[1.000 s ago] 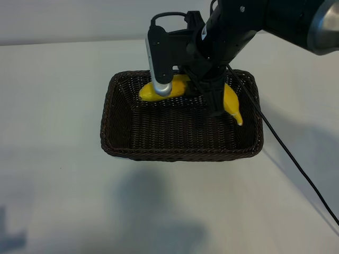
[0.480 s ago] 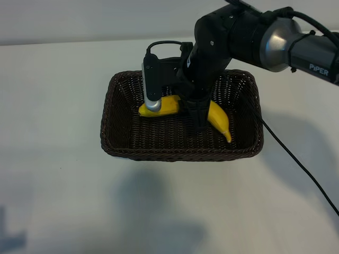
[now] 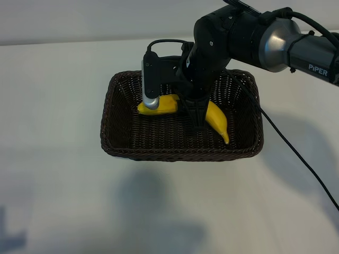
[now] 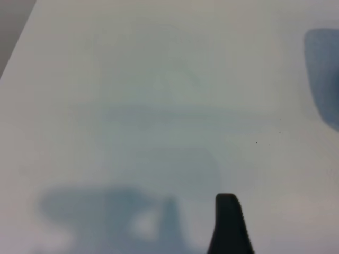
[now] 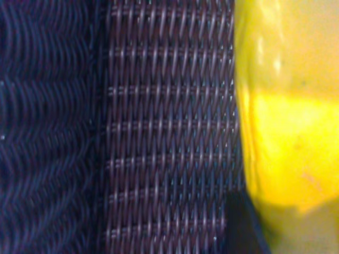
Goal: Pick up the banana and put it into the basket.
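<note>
White table; wicker basket resting on it

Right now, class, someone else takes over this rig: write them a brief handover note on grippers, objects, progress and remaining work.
Right gripper: down inside the basket, straddling the banana; whether it has let go is unclear.
Left gripper: parked over bare table, away from the work.
Done: banana is low inside the basket, stem tip toward the near right corner.
Left: confirm release, lift the right arm clear.
</note>
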